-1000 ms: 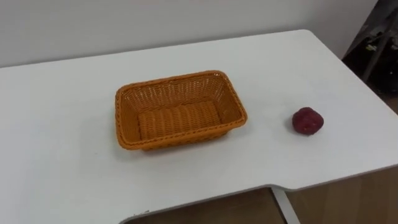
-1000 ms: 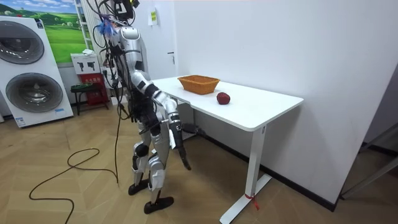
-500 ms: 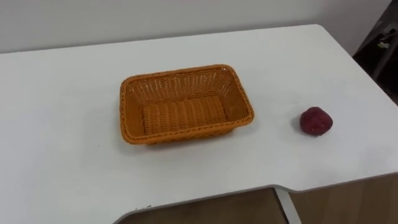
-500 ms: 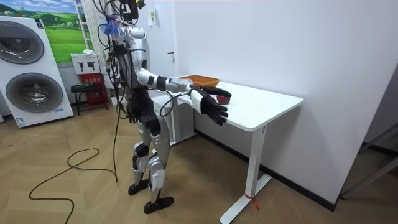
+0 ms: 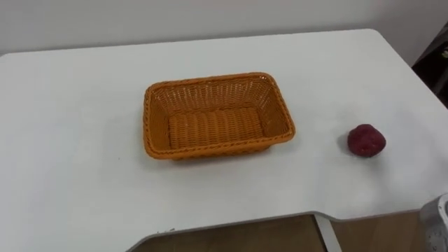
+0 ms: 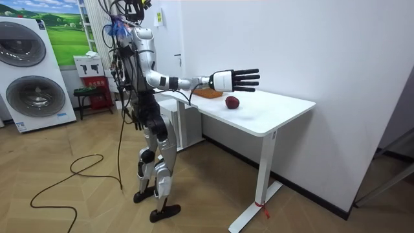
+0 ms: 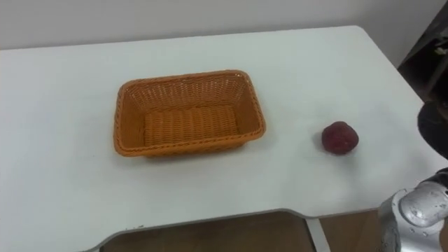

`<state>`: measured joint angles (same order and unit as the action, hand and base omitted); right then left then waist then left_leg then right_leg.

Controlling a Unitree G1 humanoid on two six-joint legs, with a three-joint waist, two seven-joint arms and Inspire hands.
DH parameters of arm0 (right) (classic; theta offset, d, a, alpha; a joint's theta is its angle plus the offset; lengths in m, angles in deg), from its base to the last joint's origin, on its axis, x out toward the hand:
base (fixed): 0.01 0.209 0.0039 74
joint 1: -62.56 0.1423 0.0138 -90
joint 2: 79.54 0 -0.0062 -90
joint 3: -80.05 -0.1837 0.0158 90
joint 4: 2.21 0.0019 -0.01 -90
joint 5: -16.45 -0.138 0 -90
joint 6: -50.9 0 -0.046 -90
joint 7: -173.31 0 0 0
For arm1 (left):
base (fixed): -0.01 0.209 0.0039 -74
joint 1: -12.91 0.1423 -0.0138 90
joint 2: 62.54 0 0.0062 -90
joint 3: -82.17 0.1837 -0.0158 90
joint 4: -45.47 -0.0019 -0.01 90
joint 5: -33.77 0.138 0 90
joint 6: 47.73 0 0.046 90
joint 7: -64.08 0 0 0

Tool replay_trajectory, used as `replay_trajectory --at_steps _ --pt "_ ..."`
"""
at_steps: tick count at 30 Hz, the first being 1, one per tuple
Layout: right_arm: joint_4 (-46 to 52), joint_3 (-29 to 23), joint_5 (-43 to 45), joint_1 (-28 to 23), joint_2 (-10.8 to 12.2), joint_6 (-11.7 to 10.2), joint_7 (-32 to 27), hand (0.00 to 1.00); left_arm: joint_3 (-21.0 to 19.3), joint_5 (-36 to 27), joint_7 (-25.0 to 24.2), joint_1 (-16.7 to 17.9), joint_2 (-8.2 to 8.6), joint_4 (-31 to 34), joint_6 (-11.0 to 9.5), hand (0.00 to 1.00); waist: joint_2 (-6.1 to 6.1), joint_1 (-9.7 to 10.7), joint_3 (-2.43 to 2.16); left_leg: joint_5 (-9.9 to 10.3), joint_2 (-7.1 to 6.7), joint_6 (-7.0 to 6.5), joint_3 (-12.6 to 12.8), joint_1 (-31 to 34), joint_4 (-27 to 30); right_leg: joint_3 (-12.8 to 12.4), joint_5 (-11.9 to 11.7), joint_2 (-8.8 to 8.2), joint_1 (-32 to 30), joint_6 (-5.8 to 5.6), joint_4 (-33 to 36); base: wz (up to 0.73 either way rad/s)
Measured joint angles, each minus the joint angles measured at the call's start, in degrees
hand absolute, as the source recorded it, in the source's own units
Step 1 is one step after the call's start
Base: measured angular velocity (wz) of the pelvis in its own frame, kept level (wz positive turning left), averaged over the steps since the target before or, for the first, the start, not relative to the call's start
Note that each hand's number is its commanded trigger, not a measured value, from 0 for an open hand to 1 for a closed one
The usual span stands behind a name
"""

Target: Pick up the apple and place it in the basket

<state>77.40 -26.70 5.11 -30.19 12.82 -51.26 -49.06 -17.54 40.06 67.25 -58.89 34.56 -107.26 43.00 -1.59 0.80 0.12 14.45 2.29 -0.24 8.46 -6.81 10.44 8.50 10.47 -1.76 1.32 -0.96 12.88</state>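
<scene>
Currently basket (image 5: 218,112) sits empty on the surface (image 5: 70,175); apple (image 5: 367,141) lies on the surface, well to its right. Right hand (image 6: 231,80) is out near the apple, fingers (image 6: 251,78) straight and spread, holding nothing.

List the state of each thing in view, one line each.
apple: lying on the table, right of the wicker basket, apart from it, untouched
wicker basket: upright, empty
right hand: open, fingers straight, in the air, holding nothing
table: bears wicker basket and apple

Head eye views: close, steeply down on table (image 5: 70,175), basket (image 5: 217,126). Room view: distant, side-on; shares both.
</scene>
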Motion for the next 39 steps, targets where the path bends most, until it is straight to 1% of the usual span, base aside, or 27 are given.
replay_trajectory --at_steps 2,3,6,9,13,15,18,21,25,29,34,39 --pt "0.0 0.5 0.1 0.0 0.0 0.2 1.6 0.0 0.1 0.0 -0.2 -0.1 -0.02 -0.1 0.0 0.0 -0.17 -0.1 0.03 0.0 0.02 0.0 0.0 -0.3 0.0 0.0 0.0 0.02 0.4 0.0 -0.1 0.0" --pt "0.0 1.0 0.1 0.0 0.0 0.2 2.6 0.0 0.1 0.0 -0.4 -0.1 -0.05 -0.3 0.0 0.0 -0.39 -0.2 0.21 0.0 0.03 0.0 0.0 -0.6 0.0 0.1 0.0 0.03 0.8 0.0 -0.2 0.0" --pt "0.0 2.0 0.4 0.0 0.0 0.2 4.3 0.0 0.9 -0.1 -1.4 -0.6 -0.35 -0.6 -0.6 0.0 -0.74 -0.4 0.33 0.0 0.01 0.0 -0.1 -0.7 -0.1 0.1 0.0 0.02 0.8 0.0 -0.3 0.0" --pt "0.0 2.7 0.7 0.0 0.0 0.2 5.2 0.0 1.7 -0.1 -1.5 -1.2 -0.69 -1.0 -1.2 0.0 -0.82 -1.1 0.27 0.0 0.0 0.0 -0.2 -0.7 -0.2 0.2 0.0 0.02 0.8 -0.03 -0.4 0.0" --pt "0.0 5.2 0.6 -0.1 0.0 0.1 7.5 0.0 2.2 0.0 -1.5 -1.2 -0.74 -1.0 -1.2 0.0 -0.67 -1.2 0.22 0.0 0.02 0.0 -0.5 -0.7 -0.2 0.6 0.0 0.02 1.0 -0.02 -0.4 0.04" --pt "0.0 6.4 0.7 -0.3 0.0 0.1 9.0 0.0 2.2 0.0 -1.5 -1.2 -0.78 -1.5 -1.2 0.0 -0.55 -1.1 0.19 0.0 0.02 0.0 -0.9 -0.8 -0.2 1.2 -0.1 -0.01 1.5 0.01 -0.9 0.11" --pt "-0.1 6.7 0.8 -0.7 0.0 0.2 10.5 0.0 2.1 0.2 -1.7 -1.0 -0.78 -1.6 -1.1 0.0 -0.26 -1.3 -0.06 0.0 0.04 0.0 -1.1 -0.7 -0.2 1.6 -0.2 -0.02 1.7 0.0 -1.3 0.07" --pt "-0.1 6.7 0.9 -1.0 0.0 0.2 11.5 0.0 2.1 0.2 -1.8 -0.8 -0.83 -1.6 -1.0 0.0 -0.13 -1.4 -0.13 0.0 0.03 0.01 -1.3 -0.8 -0.1 1.8 -0.2 -0.06 1.6 0.0 -1.3 0.05" --pt "-0.2 7.3 1.4 -1.3 0.0 0.4 13.6 0.0 2.1 0.1 -2.2 -1.0 -0.83 -1.6 -1.0 0.0 -0.24 -1.3 -0.12 0.0 0.03 0.05 -1.3 -0.7 -0.1 1.8 -0.3 -0.06 1.8 0.01 -1.2 0.0" --pt "-0.2 8.3 5.7 -2.3 0.0 1.0 16.2 0.0 2.1 0.2 -2.4 -1.2 -0.87 -1.8 -1.1 0.0 -0.54 -1.3 -0.24 0.0 0.02 0.05 -1.2 -0.8 -0.1 1.6 -0.3 -0.05 1.9 0.02 -1.2 0.0" --pt "-0.2 8.9 10.8 -3.1 0.0 1.7 19.2 0.0 2.1 0.2 -2.7 -1.2 -0.86 -1.8 -1.0 0.0 -0.64 -1.4 -0.18 0.0 0.01 0.05 -1.2 -0.7 -0.1 1.6 -0.3 -0.06 1.9 0.0 -1.2 0.0" --pt "-0.2 8.9 14.9 -3.3 0.0 1.7 21.4 0.0 2.1 0.2 -2.8 -1.2 -0.86 -1.8 -1.0 0.0 -0.6 -1.4 -0.11 0.0 0.01 0.05 -1.2 -0.7 -0.1 1.6 -0.3 -0.05 2.0 0.0 -1.3 0.0"
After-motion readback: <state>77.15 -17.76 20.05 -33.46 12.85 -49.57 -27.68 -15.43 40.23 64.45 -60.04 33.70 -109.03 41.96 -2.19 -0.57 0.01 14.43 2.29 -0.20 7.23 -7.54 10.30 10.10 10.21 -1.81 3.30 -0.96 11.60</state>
